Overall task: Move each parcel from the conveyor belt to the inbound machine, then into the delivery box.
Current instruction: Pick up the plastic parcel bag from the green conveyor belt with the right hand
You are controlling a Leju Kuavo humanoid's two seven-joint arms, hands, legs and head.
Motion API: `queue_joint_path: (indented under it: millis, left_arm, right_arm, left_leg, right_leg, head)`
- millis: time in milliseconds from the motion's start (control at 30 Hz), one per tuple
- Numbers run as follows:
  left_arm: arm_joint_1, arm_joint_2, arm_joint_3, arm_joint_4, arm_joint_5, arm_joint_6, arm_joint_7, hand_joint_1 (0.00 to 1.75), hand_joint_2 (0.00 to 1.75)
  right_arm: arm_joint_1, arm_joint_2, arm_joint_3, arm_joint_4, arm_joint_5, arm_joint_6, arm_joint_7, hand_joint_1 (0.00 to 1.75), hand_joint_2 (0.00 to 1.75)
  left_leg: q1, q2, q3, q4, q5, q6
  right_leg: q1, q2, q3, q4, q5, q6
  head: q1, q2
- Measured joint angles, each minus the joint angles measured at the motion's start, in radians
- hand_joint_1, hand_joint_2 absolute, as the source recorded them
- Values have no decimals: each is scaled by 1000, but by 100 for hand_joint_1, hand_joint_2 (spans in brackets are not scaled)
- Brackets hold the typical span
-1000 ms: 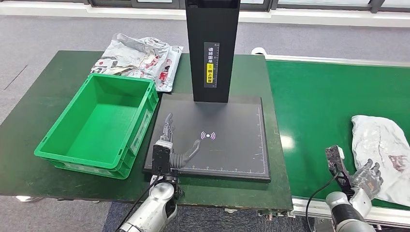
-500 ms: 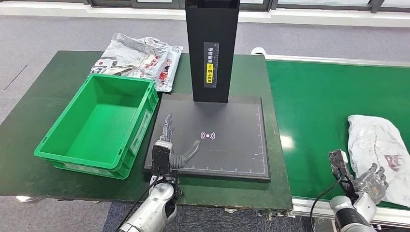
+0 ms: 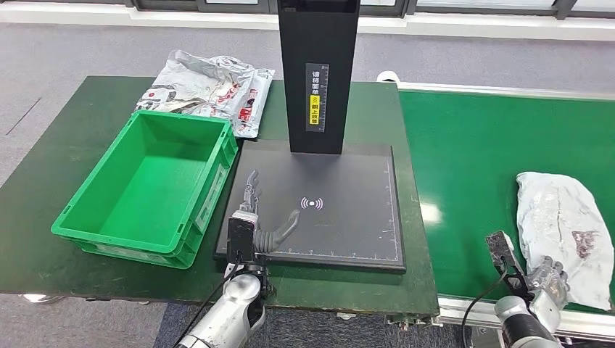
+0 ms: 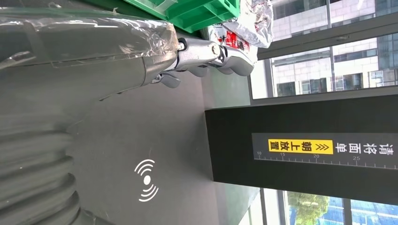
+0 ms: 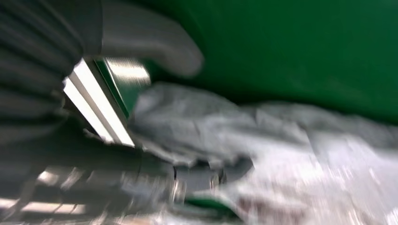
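The right hand point(image 3: 549, 281) sits at the near edge of the belt point(image 3: 479, 159), its fingers at the near corner of the grey parcel point(image 3: 562, 221); whether they grip it I cannot tell, the right wrist view being blurred. The left hand point(image 3: 261, 217) lies released, fingers spread flat on the near-left corner of the black scanner pad point(image 3: 341, 217), with the wave mark point(image 3: 312, 204) at its 2 o'clock. The green box point(image 3: 156, 188) stands on the bench point(image 3: 58, 159) at the pad's 9 o'clock, and a second parcel point(image 3: 210, 88) lies at the box's 12 o'clock, beside the scanner post point(image 3: 317, 72).
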Motion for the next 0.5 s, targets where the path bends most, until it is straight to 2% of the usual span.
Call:
queue_joint_path:
  millis: [100,200,400,500]
  left_arm:
    - [0,0,0,-1,6,-6,0,0,175]
    - [0,1,1,-2,12,-12,0,0,175]
    - [0,4,4,-4,15,-17,0,0,175]
    - [0,6,6,-10,19,-18,0,0,175]
  right_arm:
    - [-9,-3,0,1,29,72,34,175,175]
    - [-20,-7,0,2,46,103,52,175,175]
    - [-35,-14,0,2,60,109,64,175,175]
    - [-40,-14,0,3,66,79,45,175,175]
  left_leg:
    - [0,1,0,0,0,0]
    - [0,1,0,0,0,1]
    - [0,1,1,0,0,2]
    - [0,1,0,0,0,2]
  right_leg:
    - [0,0,0,0,0,0]
    - [0,0,1,0,1,1]
    - [0,0,1,-1,2,2]
    - [0,0,1,0,2,2]
  head:
    - [0,0]
    - [0,0]
    - [0,0]
    - [0,0]
